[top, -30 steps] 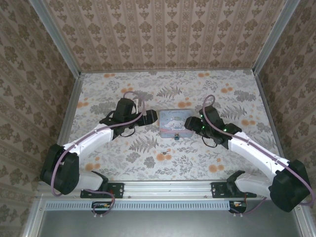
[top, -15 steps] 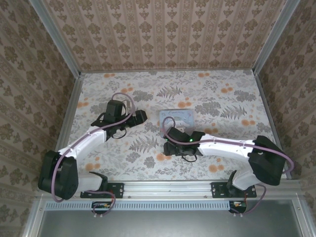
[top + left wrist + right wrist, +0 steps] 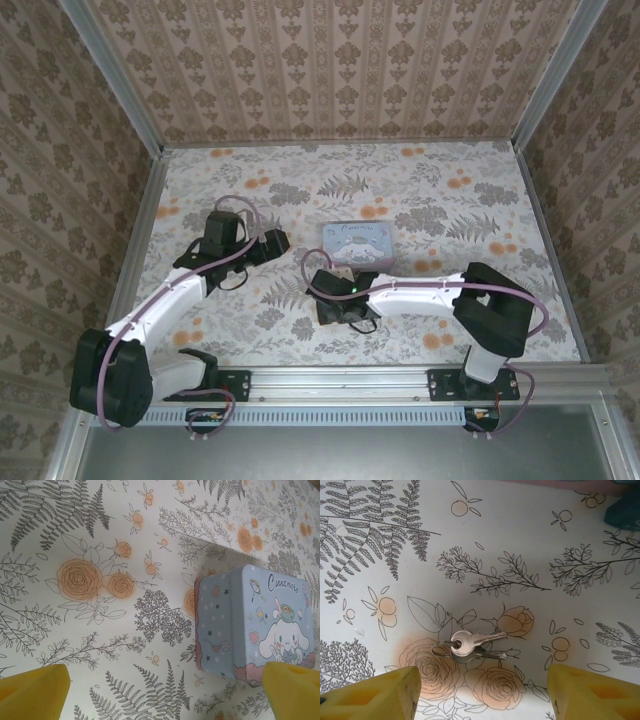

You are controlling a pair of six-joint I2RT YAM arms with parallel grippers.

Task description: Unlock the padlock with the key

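A floral-covered table (image 3: 450, 180) carries two robot arms. The right gripper (image 3: 480, 695) hangs directly over the key (image 3: 472, 646), its jaws parted partway and holding nothing. Its yellow fingers (image 3: 375, 695) stand one on each side of the key.

The key is one of two on a small ring, lying flat on an orange rose print. It sits between the pale-blue cartoon tin (image 3: 255, 625) and the table's near edge, about midway across. Its long axis runs left to right, with the ring toward the table's left edge and the blades toward the right edge. That axis lies along the line between the two fingers, so a straight close would likely press on the key's ends. A turn of the wrist looks needed to pinch across the bow or shaft.

The padlock (image 3: 624, 511) appears as a blurred teal shape beyond the key and to its right, just beside the tin's near side and well clear of the fingers.

The left gripper (image 3: 162, 692) is spread wide and empty, hovering to the left of the tin, farther from the key. The right arm is the nearer one for the pick-up.
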